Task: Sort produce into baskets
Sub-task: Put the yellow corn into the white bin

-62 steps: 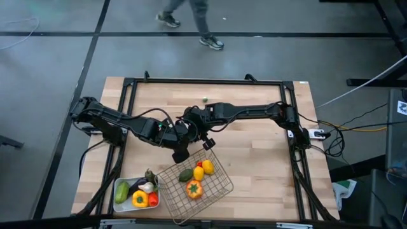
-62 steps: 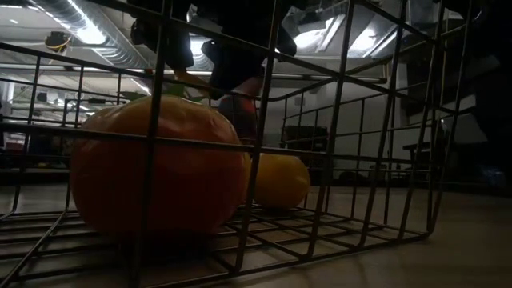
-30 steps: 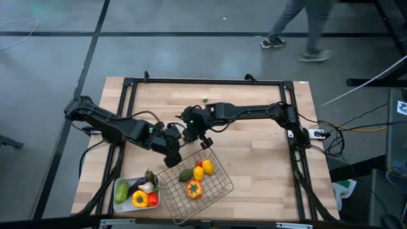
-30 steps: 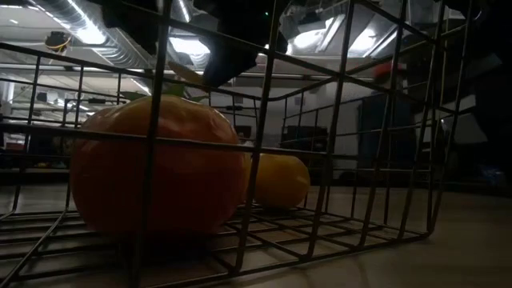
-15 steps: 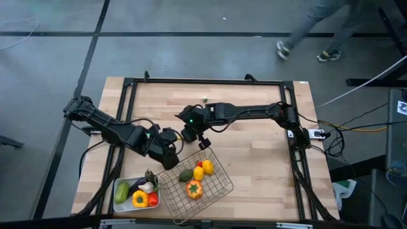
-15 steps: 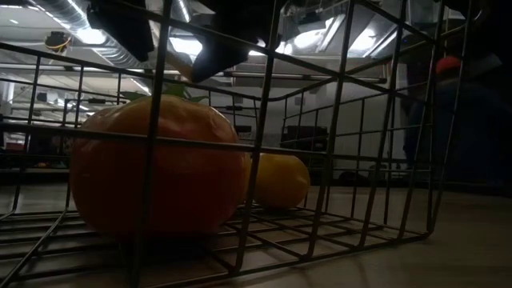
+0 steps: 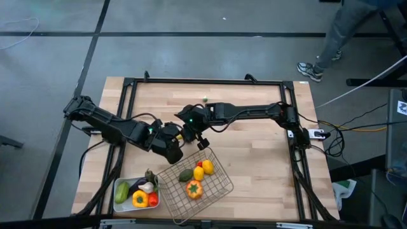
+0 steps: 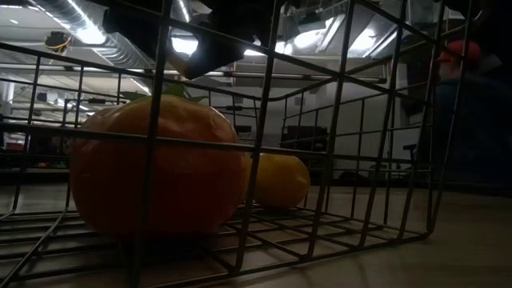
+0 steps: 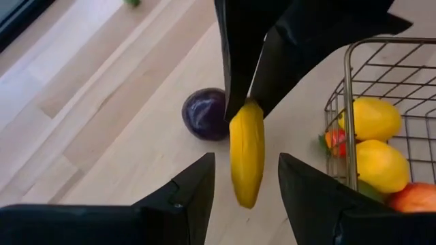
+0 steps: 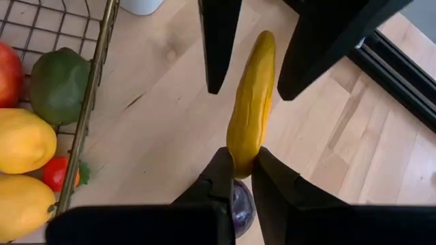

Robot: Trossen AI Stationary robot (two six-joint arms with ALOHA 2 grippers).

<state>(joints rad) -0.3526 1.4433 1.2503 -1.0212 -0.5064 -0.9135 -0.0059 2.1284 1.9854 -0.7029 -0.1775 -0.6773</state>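
right tool [image 10: 235, 178] pinches yellow pepper [image 10: 251, 102] beside wire basket [image 10: 87, 129] of produce.

1. The wire-mesh basket [image 7: 195, 180] is set at the table's [image 7: 254, 152] front edge.
2. The tray [image 7: 124, 202] is placed just left of it.
3. An onion [image 9: 206, 113] is left on the table behind the basket.

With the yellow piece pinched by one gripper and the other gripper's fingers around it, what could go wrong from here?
1. The right gripper pinches only the tip of the long yellow piece; it might twist or slip free in a handover.
2. The left gripper stands open around it; an early release would likely drop it onto the purple onion or the table.
3. The wire basket rim is close; a swing may snag it.
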